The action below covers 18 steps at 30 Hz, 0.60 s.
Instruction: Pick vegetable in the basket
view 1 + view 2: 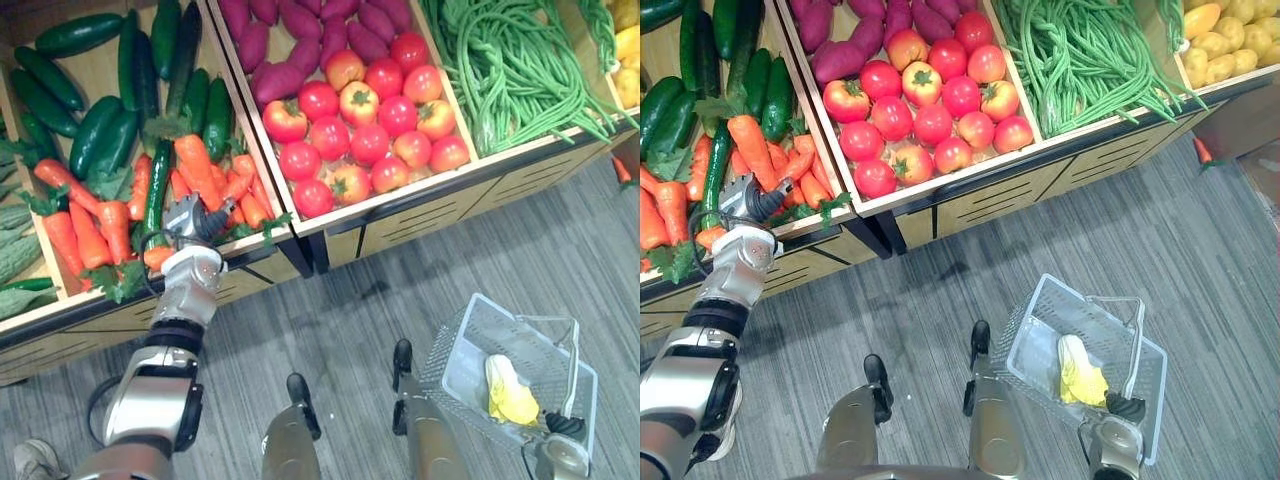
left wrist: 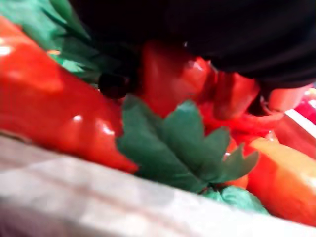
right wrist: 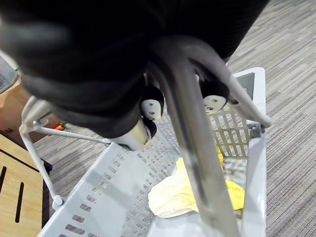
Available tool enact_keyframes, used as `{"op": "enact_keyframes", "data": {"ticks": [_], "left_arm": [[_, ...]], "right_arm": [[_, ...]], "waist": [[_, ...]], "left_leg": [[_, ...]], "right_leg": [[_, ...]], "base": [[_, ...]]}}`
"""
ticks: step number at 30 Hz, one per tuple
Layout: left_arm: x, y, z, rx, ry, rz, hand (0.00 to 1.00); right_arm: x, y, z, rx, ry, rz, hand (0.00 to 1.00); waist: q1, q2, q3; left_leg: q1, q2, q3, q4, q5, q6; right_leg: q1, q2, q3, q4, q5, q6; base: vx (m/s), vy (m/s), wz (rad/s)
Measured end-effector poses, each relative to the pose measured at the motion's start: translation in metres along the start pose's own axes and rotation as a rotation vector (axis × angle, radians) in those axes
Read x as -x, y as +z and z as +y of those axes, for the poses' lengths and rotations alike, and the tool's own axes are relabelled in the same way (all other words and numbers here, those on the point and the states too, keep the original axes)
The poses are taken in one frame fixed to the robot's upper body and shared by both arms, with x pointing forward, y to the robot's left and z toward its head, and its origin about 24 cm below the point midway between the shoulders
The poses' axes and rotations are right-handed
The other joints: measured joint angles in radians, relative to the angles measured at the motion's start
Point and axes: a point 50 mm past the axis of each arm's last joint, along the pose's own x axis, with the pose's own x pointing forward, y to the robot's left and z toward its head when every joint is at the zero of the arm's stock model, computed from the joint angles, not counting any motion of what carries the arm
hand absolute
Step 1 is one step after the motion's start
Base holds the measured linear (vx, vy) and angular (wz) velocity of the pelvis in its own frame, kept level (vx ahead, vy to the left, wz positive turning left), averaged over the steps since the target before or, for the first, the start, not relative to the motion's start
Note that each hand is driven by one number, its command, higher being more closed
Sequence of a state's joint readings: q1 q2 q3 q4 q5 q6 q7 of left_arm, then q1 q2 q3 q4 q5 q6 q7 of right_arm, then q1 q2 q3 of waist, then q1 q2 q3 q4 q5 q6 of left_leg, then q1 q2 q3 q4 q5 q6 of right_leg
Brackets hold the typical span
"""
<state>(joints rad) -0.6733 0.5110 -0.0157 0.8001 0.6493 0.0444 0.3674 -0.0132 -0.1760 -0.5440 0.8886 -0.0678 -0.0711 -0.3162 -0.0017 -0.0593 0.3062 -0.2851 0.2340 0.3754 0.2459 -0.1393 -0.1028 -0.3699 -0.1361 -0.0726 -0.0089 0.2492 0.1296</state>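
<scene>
Orange carrots [image 1: 195,160] with green tops lie in a wooden bin, beside dark cucumbers. My left hand [image 1: 190,218] reaches over the bin's front edge [image 2: 74,197] into these carrots. Up close, a carrot [image 2: 49,108] and a green leaf [image 2: 177,143] lie right under the hand, and its fingers are buried among them. At the lower right my right hand [image 1: 1120,425] is shut on the handle [image 3: 197,148] of a grey plastic basket [image 1: 470,350] held above the floor. A pale yellow vegetable [image 1: 510,392] lies in the basket.
Along the stand are cucumbers [image 1: 110,80], purple sweet potatoes [image 1: 300,30], red tomatoes [image 1: 370,120], long green beans [image 1: 510,60] and yellow produce [image 1: 1230,35]. One carrot [image 1: 622,170] lies on the grey carpet by the stand's right end. A shoe [image 1: 30,460] shows at lower left.
</scene>
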Motion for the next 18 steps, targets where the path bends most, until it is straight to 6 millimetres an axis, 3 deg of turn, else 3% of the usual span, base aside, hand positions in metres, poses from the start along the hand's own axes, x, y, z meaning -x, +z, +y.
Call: {"op": "enact_keyframes", "data": {"ticks": [4, 8, 13, 18], "left_arm": [[0.005, -0.003, 0.002, 0.022, 0.016, 0.006, 1.00], [0.024, 0.016, 0.034, 0.093, 0.185, -0.145, 1.00], [0.037, -0.013, 0.062, 0.107, 0.340, -0.055, 1.00], [0.046, -0.013, 0.079, 0.118, 0.433, -0.081, 1.00]], "right_arm": [[0.000, -0.002, -0.002, 0.009, -0.003, 0.003, 1.00], [0.001, -0.010, -0.015, 0.004, -0.044, 0.021, 1.00], [0.002, -0.022, -0.032, 0.007, -0.095, 0.054, 1.00], [0.004, -0.033, -0.035, 0.011, -0.107, 0.102, 1.00]], "waist": [[0.002, -0.001, 0.000], [0.004, 0.001, -0.001], [0.013, -0.002, -0.004], [0.026, 0.002, -0.013]], "left_leg": [[0.023, 0.004, -0.007, -0.008, 0.004, 0.000], [0.035, 0.002, -0.030, -0.019, 0.017, -0.006], [0.081, -0.031, -0.031, -0.045, 0.024, -0.010], [0.102, -0.046, -0.033, -0.085, 0.056, -0.021]], "right_leg": [[0.030, 0.004, -0.002, -0.011, 0.000, 0.000], [0.054, 0.003, -0.020, -0.012, -0.001, 0.000], [0.101, -0.015, -0.026, -0.024, -0.042, -0.018], [0.109, -0.015, -0.028, -0.028, -0.060, -0.016]], "base": [[0.00, 0.001, 0.03], [0.00, 0.016, 0.14], [-0.01, 0.026, 0.09], [-0.01, -0.007, 0.03]]}}
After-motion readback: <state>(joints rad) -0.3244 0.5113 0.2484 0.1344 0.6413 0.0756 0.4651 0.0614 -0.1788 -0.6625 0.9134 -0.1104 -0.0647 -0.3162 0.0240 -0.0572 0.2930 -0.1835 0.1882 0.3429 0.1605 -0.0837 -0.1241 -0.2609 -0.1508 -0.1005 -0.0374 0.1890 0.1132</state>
